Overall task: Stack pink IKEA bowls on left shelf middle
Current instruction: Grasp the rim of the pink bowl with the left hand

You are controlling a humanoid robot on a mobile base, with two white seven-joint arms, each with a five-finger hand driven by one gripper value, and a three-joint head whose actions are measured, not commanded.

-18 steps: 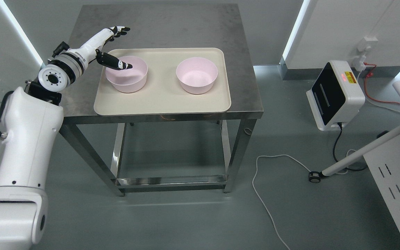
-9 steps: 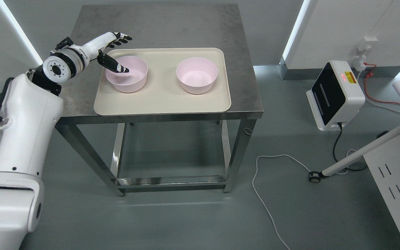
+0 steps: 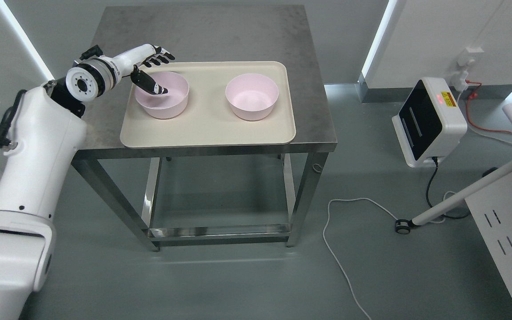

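On steel table (image 3: 202, 31): cream tray (image 3: 207, 126) with two pink bowls, well apart, both upright, not stacked. Left bowl (image 3: 167, 104) at tray's left end, right bowl (image 3: 252, 98) toward tray's right half.

Left hand (image 3: 151, 66) at left bowl's back-left rim. Thumb (image 3: 149, 83) dark, angled down inside bowl, tip over inner wall; other fingers (image 3: 163, 54) spread outside and behind rim, above tray's back-left corner. Rim sits between thumb and fingers. Fingers parted, not clamped on rim; contact with wall unclear, so no grasp confirmed, hand reads as released. Left arm (image 3: 38, 146) white, entering from lower left, wrist flange (image 3: 82, 82) facing camera just off table's left edge. Right arm out of view.

Versus a second ago: forearm swung higher and closer to table, wrist flange shifted up and right; fingers dropped lower toward bowl rim and moved slightly right; thumb deeper in bowl, steeper angle. Both bowls and tray unmoved. Camera unchanged.

Off to right on floor: white box device (image 3: 429, 122) with black face and red light, white cable (image 3: 340, 249) trailing across grey floor, white perforated furniture (image 3: 509, 231) at right edge.
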